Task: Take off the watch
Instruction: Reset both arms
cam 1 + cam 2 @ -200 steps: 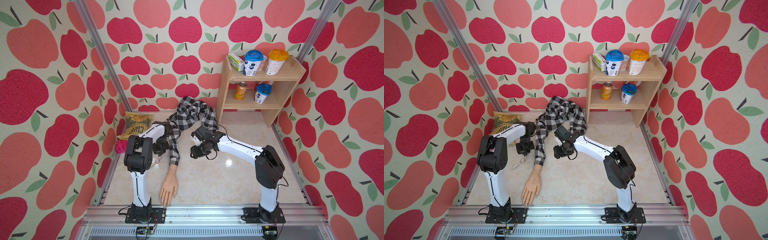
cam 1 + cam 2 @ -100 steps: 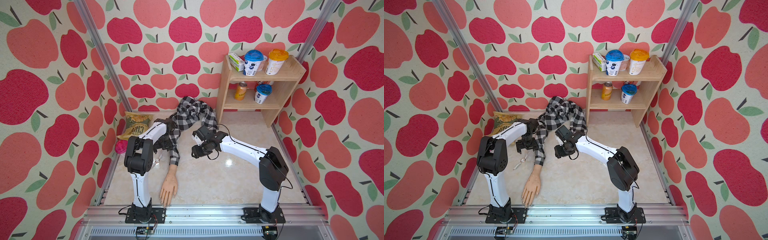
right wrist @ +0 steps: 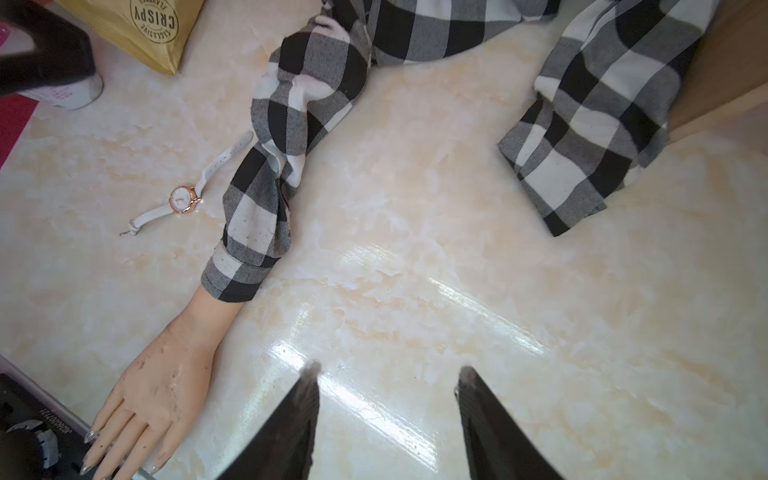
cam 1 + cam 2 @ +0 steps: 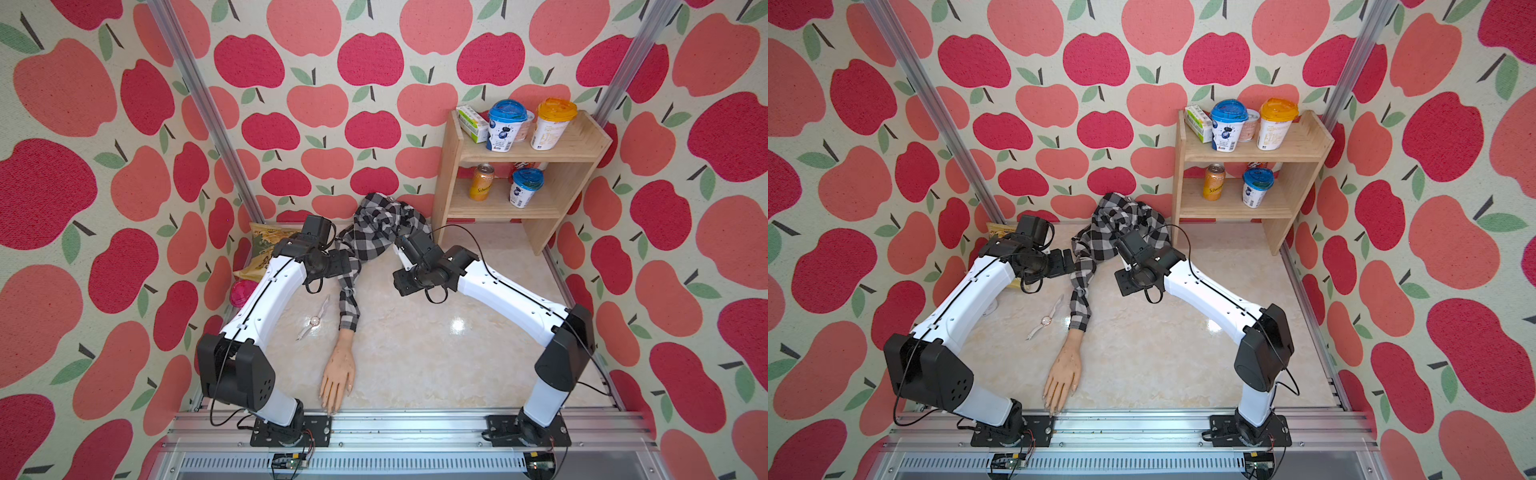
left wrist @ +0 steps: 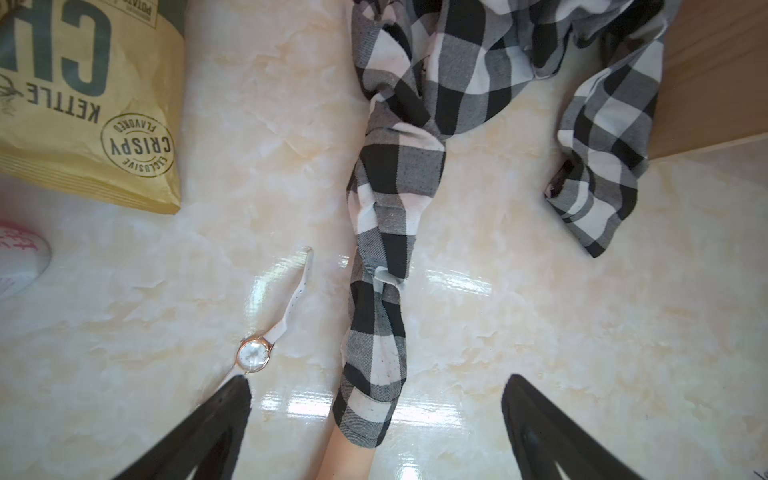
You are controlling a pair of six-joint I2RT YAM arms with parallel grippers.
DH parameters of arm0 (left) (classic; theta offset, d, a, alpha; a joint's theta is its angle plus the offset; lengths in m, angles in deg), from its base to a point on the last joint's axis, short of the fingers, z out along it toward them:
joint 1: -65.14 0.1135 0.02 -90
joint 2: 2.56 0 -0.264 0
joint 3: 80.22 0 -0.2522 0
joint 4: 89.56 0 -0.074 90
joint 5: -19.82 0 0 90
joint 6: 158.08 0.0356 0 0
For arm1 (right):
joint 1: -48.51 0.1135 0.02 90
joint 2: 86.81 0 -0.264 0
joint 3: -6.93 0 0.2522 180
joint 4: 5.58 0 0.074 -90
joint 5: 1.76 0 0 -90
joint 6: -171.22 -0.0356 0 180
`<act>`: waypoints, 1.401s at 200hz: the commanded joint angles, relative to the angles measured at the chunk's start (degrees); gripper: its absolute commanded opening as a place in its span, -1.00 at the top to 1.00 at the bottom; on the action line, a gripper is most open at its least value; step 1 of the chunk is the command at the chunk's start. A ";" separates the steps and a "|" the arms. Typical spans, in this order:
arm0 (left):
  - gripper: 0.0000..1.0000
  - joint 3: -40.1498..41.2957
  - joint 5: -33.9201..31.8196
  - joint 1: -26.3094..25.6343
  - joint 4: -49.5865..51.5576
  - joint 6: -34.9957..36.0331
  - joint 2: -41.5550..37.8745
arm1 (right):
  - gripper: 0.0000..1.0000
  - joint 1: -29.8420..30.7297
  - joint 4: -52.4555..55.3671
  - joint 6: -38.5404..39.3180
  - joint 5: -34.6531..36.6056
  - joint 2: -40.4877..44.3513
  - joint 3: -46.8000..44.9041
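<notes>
My left gripper (image 5: pixel 376 382) hangs with its jaws spread wide and nothing between them. In both top views it sits at about one o'clock from the watch (image 4: pixel 315 321), which is already off the wrist. The watch lies unbuckled and stretched out on the glossy tabletop (image 4: pixel 415 357), just beside the checked sleeve (image 4: pixel 349 299), at the sleeve's nine o'clock. The mannequin hand (image 4: pixel 338 374) is at the watch's five o'clock.

I judge the watch to be very light, with a thin, floppy strap. It would likely skid on this slick top. The glass dial is the part to spare, so I would pinch the strap close to the case.

My left wrist view shows the strap holes and a slightly lifted tip (image 5: pixel 306 253), but my own finger (image 5: pixel 216 415) covers the buckle end. My right wrist view shows the whole watch (image 3: pixel 183 199), buckle included. The top views make it tiny but place both of my arms.

My right gripper (image 3: pixel 388 368) has its jaws parted and empty over bare table, at the sleeve's three o'clock.
</notes>
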 commanded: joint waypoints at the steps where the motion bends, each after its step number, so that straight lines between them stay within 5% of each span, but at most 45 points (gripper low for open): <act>1: -0.95 2.45 5.31 -0.26 -4.92 4.18 -3.72 | -0.30 -1.59 4.29 1.98 8.55 6.47 0.26; 26: -0.95 7.32 6.94 -0.89 -8.34 4.28 -8.12 | -0.49 -4.46 -0.03 2.23 11.51 14.08 -6.54; 30: -0.95 8.21 6.49 -1.35 -8.82 4.28 -8.74 | -0.87 -4.90 -1.05 2.16 12.05 15.64 -8.01; 34: -0.95 9.17 5.47 -1.91 -9.26 4.36 -9.40 | -0.98 -5.43 -2.16 2.15 12.68 17.14 -9.63; 64: -0.95 18.85 0.33 -5.74 -16.73 5.53 -16.26 | -0.99 -12.07 -17.60 1.09 15.52 30.07 -26.16; 94: -0.95 29.67 0.92 -4.23 -26.63 7.96 -23.13 | -0.99 -22.99 -39.86 4.90 -0.30 42.83 -48.29; 128: -0.95 42.55 2.42 0.40 -36.77 13.92 -28.06 | -0.99 -31.33 -39.96 8.42 1.03 48.01 -55.14; 161: -0.96 53.30 -2.13 6.04 -43.54 17.82 -32.08 | -0.99 -45.29 -49.92 8.23 -5.84 56.11 -68.09; 199: -0.97 56.79 -3.09 9.56 -48.18 23.85 -31.71 | -0.99 -49.58 -58.01 10.02 -4.48 51.89 -75.20; 222: -0.96 59.63 -1.23 12.89 -56.64 26.71 -27.49 | -0.99 -50.27 -73.45 9.60 -4.21 49.19 -81.97; 251: -0.95 61.44 4.46 17.81 -71.99 26.01 -17.34 | -0.99 -50.82 -83.81 12.89 -4.58 33.51 -80.65; 280: -0.95 55.13 13.59 18.00 -71.50 28.65 -8.37 | -0.99 -51.00 -91.52 10.95 -8.39 21.43 -76.70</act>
